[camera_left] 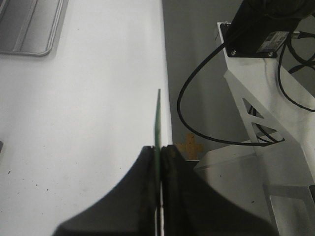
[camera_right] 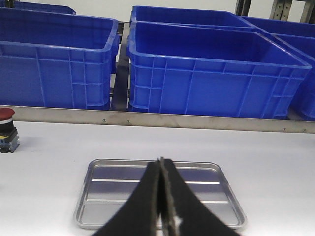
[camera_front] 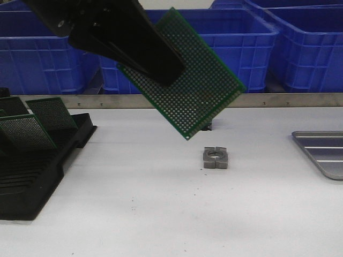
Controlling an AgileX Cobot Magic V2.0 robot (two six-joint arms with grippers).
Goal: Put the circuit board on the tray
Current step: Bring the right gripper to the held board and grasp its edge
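My left gripper (camera_front: 169,67) is shut on a green perforated circuit board (camera_front: 198,91) and holds it tilted, high above the middle of the white table. In the left wrist view the board (camera_left: 158,118) shows edge-on between the black fingers (camera_left: 147,167). The grey metal tray (camera_front: 324,152) lies at the table's right edge, empty; it also shows in the left wrist view (camera_left: 29,29). My right gripper (camera_right: 161,164) is shut and empty, just in front of the tray (camera_right: 98,196) in its wrist view. It is out of the front view.
A black slotted rack (camera_front: 32,160) at the left holds several more green boards (camera_front: 51,112). A small grey metal block with a hole (camera_front: 215,158) sits mid-table. Blue crates (camera_front: 300,43) line the back behind a metal rail. A red button box (camera_right: 6,128) stands left of the tray.
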